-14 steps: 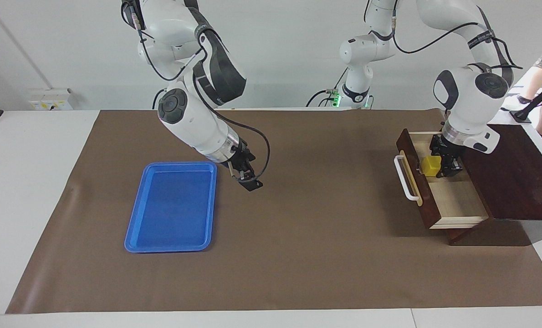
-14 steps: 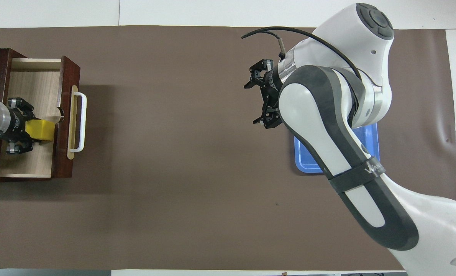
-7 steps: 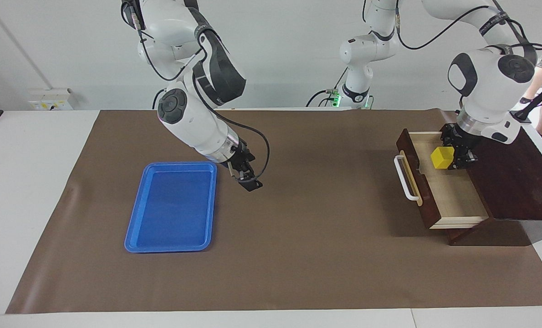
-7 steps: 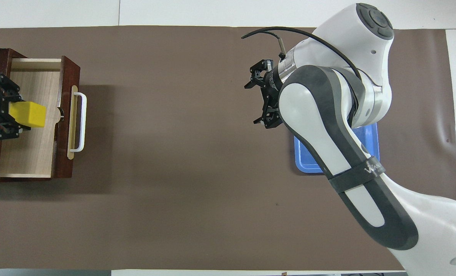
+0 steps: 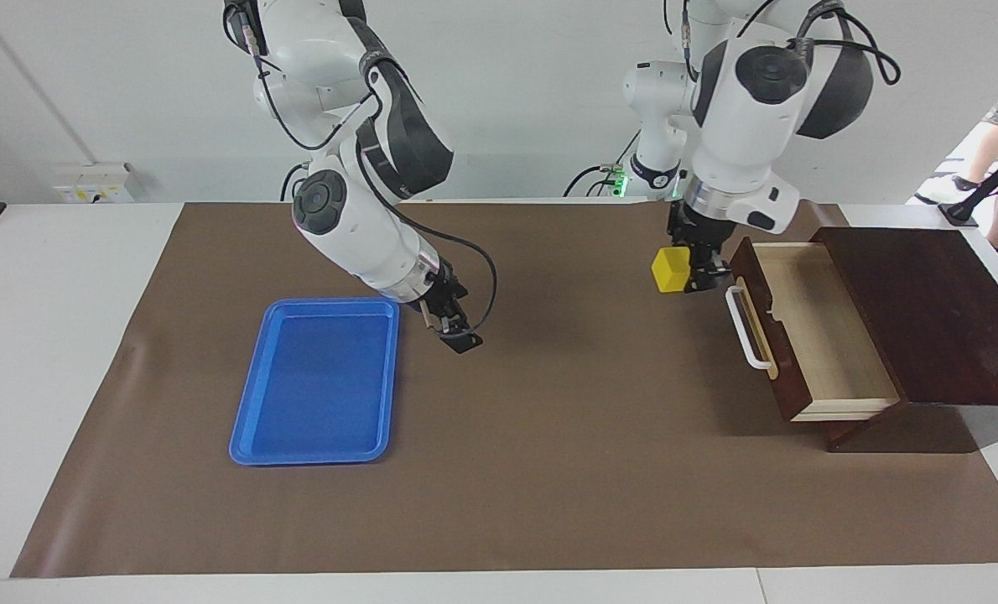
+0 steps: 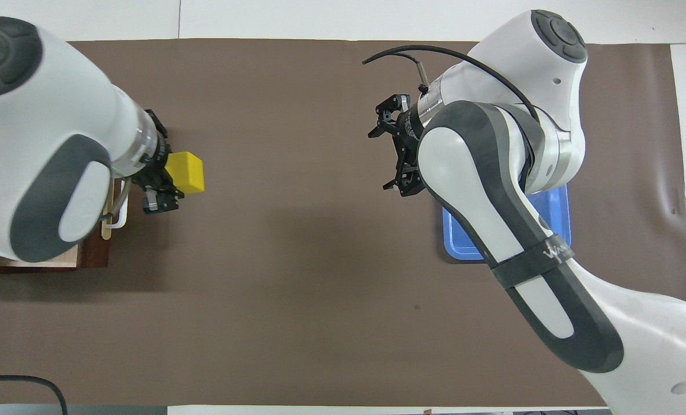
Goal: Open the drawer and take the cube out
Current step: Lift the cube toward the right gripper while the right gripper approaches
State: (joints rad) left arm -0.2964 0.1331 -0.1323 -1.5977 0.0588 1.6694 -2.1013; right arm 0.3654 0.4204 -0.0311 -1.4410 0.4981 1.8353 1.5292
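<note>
Facing view shows the left gripper (image 5: 690, 273) raised over the brown paper table cover (image 5: 549, 470), in front of the drawer's handle, with its fingers clamped on the small solid yellow cube (image 5: 670, 269). The cube hangs in the air, clear of the drawer and clear of the cover. The dark brown wooden drawer (image 5: 809, 331) stands pulled out of its dark wooden cabinet (image 5: 927, 315) at the left arm's end of the table, its pale light-wood floor bare and its white bar handle (image 5: 742, 327) facing the middle of the table.

From overhead, the same cube (image 6: 185, 172) sits at the tip of the left gripper (image 6: 167, 176), just beside the handle, while the left arm's white body covers most of the drawer (image 6: 92, 256).

The right gripper (image 5: 457, 331) hangs high over the cover, just beside the flat blue plastic tray (image 5: 314, 382) at the right arm's end of the table. Its jaws stand wide apart and hold nothing, as the overhead view makes plain (image 6: 398, 147). The right arm hides much of the tray (image 6: 464, 242) in that view.
</note>
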